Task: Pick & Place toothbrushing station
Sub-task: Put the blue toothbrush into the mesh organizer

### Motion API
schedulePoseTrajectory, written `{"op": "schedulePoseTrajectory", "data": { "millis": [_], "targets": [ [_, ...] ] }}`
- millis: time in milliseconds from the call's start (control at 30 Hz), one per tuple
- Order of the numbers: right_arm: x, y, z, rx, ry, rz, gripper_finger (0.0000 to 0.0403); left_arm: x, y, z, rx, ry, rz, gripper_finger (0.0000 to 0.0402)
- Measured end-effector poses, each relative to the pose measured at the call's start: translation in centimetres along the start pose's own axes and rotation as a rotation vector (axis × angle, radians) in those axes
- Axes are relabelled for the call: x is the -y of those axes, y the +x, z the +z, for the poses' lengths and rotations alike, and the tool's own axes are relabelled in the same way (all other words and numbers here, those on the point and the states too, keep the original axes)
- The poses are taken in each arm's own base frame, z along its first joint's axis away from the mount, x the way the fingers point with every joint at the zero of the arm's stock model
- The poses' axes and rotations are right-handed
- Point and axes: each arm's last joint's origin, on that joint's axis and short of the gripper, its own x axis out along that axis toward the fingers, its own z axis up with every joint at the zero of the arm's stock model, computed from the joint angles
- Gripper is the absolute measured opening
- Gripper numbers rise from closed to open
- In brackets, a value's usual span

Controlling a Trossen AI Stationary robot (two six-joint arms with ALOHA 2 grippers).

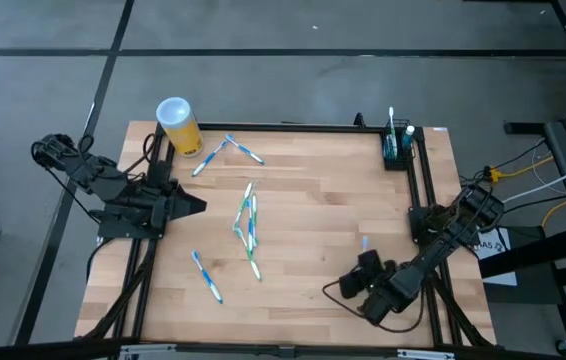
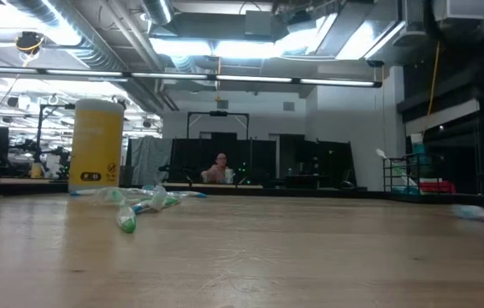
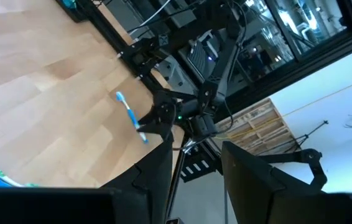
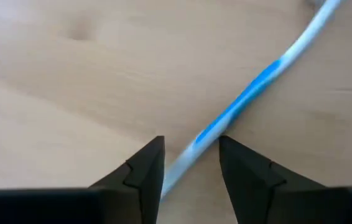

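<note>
Now | my right claw parted, straddling blue-white toothbrush on counter, nothing gripped (yet) | risk: handle squirts out off-centre, closing skewed | left claw parted, empty

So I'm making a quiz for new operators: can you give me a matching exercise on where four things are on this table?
Things:
1. yellow cup
2. toothbrushing station
3. left gripper
4. right gripper

Places:
A. low over a blue and white toothbrush, fingers open either side of it
B. far right corner, brushes standing in it
C. far left corner
D. left side, open, holding nothing

Pairs: 1-C, 2-B, 3-D, 4-A
</note>
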Motion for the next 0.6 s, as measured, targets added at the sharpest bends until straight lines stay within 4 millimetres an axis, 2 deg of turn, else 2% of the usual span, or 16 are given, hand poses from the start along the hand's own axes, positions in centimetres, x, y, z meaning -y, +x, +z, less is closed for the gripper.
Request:
{"op": "schedulePoseTrajectory", "data": {
  "millis": [100,267,467,600],
  "targets": [
    [-1.9,0.2,-0.1,0.011,-0.001,0.165,0.0142,0.1,0.1,0.0,-0.009,0.002,-0.009,0.0133],
    [-4.3,1.1,0.4,0.014,-0.002,0.327,0.0123,0.3,0.2,0.0,-0.004,0.017,-0.029,0.0133],
    [-4.6,2.1,2.6,0.232,0.254,0.34,0.0116,0.3,0.2,0.0,-0.006,0.038,-0.028,0.0133],
    [-4.7,3.3,5.1,0.263,0.384,0.262,0.0116,0.3,0.2,0.0,-0.007,0.058,-0.028,0.0133]
  ]
}}
